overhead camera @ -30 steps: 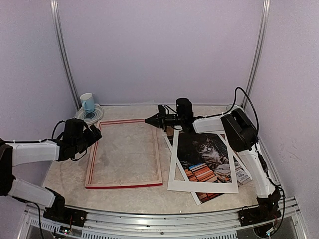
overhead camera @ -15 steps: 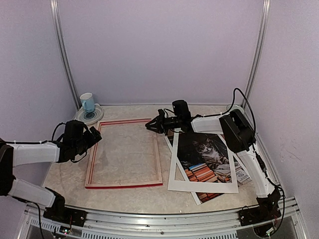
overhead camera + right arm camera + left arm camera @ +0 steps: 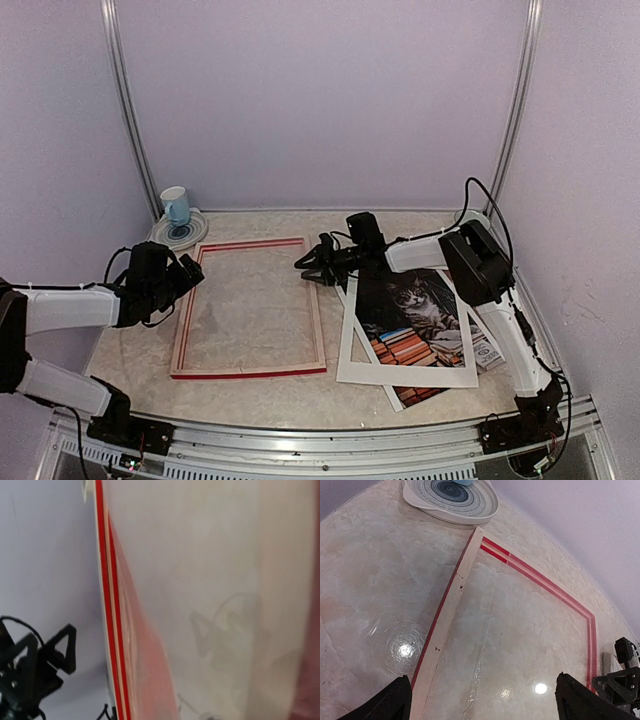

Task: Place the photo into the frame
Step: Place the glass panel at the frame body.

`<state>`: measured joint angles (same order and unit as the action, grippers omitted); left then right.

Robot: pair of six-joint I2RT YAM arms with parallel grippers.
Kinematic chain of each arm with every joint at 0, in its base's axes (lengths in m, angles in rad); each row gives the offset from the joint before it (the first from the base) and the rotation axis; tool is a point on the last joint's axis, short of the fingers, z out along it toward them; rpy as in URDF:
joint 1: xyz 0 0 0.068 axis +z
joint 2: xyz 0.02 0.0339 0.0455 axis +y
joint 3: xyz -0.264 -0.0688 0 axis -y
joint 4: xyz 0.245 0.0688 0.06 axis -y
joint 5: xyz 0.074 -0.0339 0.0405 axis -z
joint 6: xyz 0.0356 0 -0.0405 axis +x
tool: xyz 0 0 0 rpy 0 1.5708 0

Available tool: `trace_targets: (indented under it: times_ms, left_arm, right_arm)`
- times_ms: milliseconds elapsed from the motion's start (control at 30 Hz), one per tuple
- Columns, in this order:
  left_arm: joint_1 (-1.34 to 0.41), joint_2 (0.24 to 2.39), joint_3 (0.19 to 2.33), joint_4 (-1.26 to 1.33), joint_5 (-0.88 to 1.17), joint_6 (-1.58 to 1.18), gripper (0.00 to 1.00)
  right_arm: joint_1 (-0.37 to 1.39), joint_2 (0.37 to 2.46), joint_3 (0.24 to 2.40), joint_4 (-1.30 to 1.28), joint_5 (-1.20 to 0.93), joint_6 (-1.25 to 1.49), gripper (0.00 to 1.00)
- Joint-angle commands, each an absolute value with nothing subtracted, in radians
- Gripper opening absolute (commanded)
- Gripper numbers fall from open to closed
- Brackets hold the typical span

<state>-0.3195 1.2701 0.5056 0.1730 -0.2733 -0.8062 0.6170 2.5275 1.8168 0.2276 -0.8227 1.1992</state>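
Note:
The frame (image 3: 250, 372) lies flat at the table's centre-left, with a red front rail and pale wood side rails. The photo (image 3: 415, 310), a grey cat above red and orange books, lies to its right under a white mat (image 3: 350, 350). My right gripper (image 3: 308, 262) hovers at the frame's back right corner, fingers spread and holding nothing. The right wrist view shows a black gripper at the lower left, the frame's red edge (image 3: 106, 605) and its shiny pane. My left gripper (image 3: 490, 705) stands wide open over the frame's left rail (image 3: 447, 610), empty.
A blue cup (image 3: 176, 205) stands on a swirl-patterned plate (image 3: 188, 236) at the back left, just beyond the frame's corner. A patterned sheet (image 3: 487, 352) sticks out from under the photo's right side. Walls close in on three sides.
My right gripper has drawn back toward the frame's back right corner and dropped lower, and its jaws have gone from shut to spread. The left arm has not moved.

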Motion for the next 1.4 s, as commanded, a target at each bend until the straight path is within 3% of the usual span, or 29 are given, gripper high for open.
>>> trace_targets:
  times_ms: [0,167,600,733,1367]
  left_arm:
    - [-0.312,1.263,0.496,0.197,-0.271,-0.809,0.99]
    - [-0.312,1.271,0.496,0.204,-0.266,-0.813,0.99]
    - [-0.313,1.260,0.496,0.201,-0.266,-0.822,0.99]
    - [-0.312,1.249,0.503,0.195,-0.265,-0.822,0.99]
    - [-0.307,1.081,0.542,0.091,-0.354,-0.832,0.99]
  right_arm:
    - [0.624,2.439,1.759,0.233,-0.867,1.153,0.41]
    - [0.618,2.413,1.694,0.284,-0.905,1.160,0.37]
    - [0.593,2.390,1.688,0.391,-0.986,1.234,0.05]
    - [0.594,2.378,1.694,0.453,-1.005,1.288,0.00]
    - [0.675,2.440,1.874,0.607,-1.026,1.465,0.00]
